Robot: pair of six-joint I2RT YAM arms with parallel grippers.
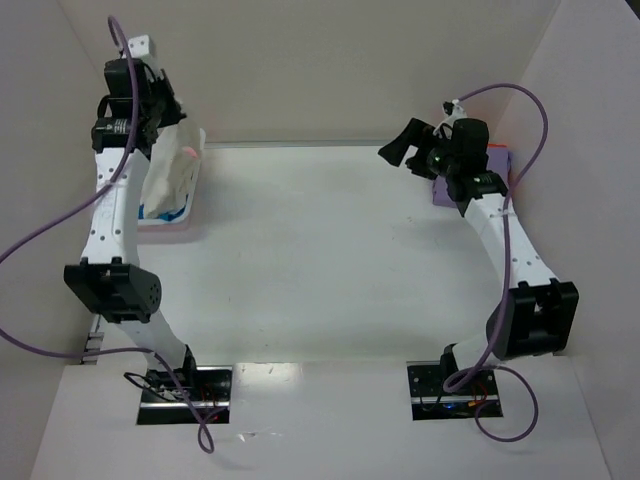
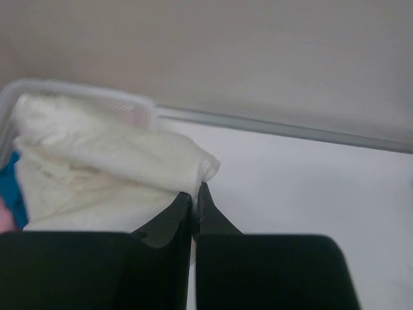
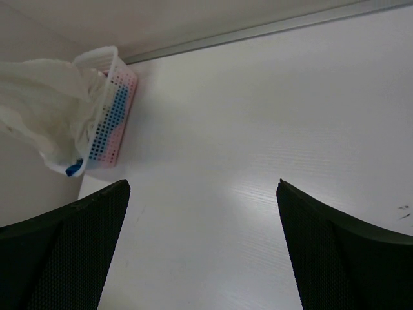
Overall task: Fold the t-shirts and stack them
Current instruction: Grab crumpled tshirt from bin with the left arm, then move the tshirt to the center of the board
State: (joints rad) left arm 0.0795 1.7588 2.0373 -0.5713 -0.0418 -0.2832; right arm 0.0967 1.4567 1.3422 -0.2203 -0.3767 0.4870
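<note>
Left gripper point(image 2: 195, 197) is clamped shut on a fold of the cream-white t-shirt point(image 2: 97, 161), which rises out of the white basket point(image 1: 165, 222) at the upper left of the overhead view, with a blue t-shirt point(image 2: 9, 187) beside it in the basket. Right gripper point(image 3: 201, 187) has its fingers spread wide and holds nothing, above the table point(image 3: 258, 97) and just beside a lavender t-shirt point(image 1: 440, 192) at upper right. A label point(image 1: 113, 127) on the left arm is too small to read.

The cream-white t-shirt point(image 2: 97, 161) is soft, matt, crumpled cloth. The lattice basket point(image 3: 106, 129) is perforated white plastic, faintly glossy. The table point(image 3: 258, 129) is smooth and white, lightly grained, with a dull sheen.
</note>
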